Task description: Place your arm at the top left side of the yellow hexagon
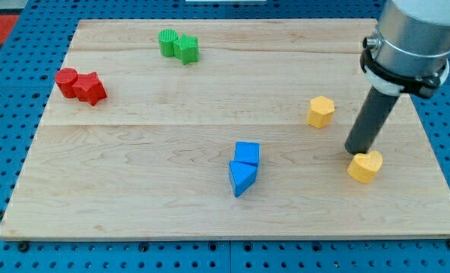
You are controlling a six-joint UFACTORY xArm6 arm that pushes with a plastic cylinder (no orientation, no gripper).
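Observation:
The yellow hexagon [321,111] lies on the wooden board [172,189] at the view's right, a little above mid-height. My tip [354,152] rests on the board below and to the right of the hexagon, apart from it. The tip touches the upper left side of a yellow heart-shaped block [365,166] near the board's right edge. The dark rod rises from the tip up to the grey arm body at the view's top right.
A blue cube [248,152] and a blue triangular block [241,177] touch at the board's lower middle. Two green blocks [178,45] sit together at the top. Two red blocks [80,84] sit together at the upper left.

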